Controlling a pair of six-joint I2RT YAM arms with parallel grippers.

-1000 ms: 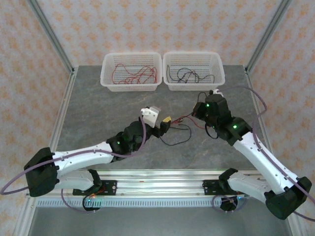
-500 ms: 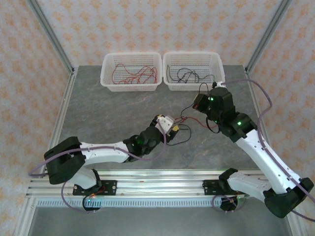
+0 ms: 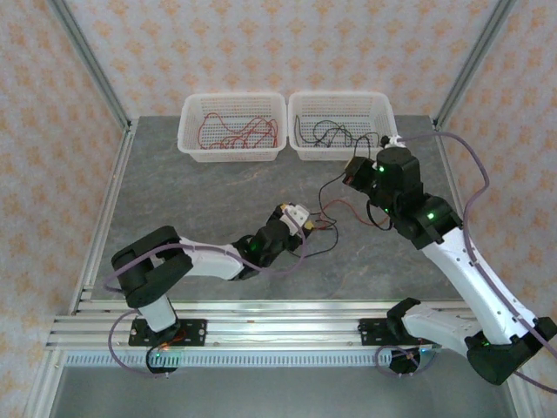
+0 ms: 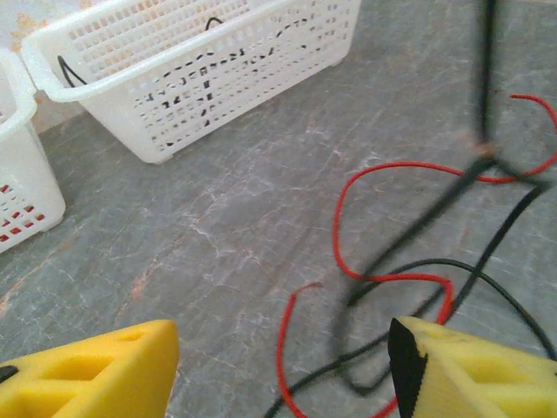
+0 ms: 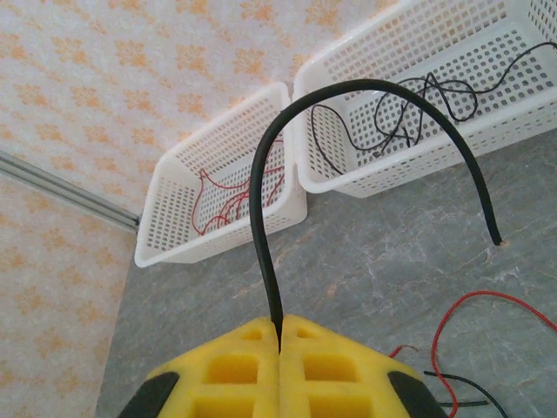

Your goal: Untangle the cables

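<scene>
1. A grey, stone-patterned worktop (image 3: 191, 200) has two robot arms reaching in from its near edge.
2. A loose tangle of thin red and black cables (image 3: 326, 225) lies near the middle of the worktop, between the two arms.
3. The left gripper (image 4: 283, 366) sits low over that tangle. Its yellow fingers (image 4: 96, 370) are parted and grasp nothing. A red cable (image 4: 341, 209) loops on the surface just ahead.
4. The right gripper (image 5: 280, 335) is raised nearer the far right corner. It is clenched on a black cable (image 5: 261, 174) that arches up and over from its tips.
5. Two white baskets sit side by side along the far edge. The left basket (image 3: 231, 150) holds red strands (image 3: 239, 135) and the right basket (image 3: 344, 151) holds black strands (image 3: 335, 135).
</scene>
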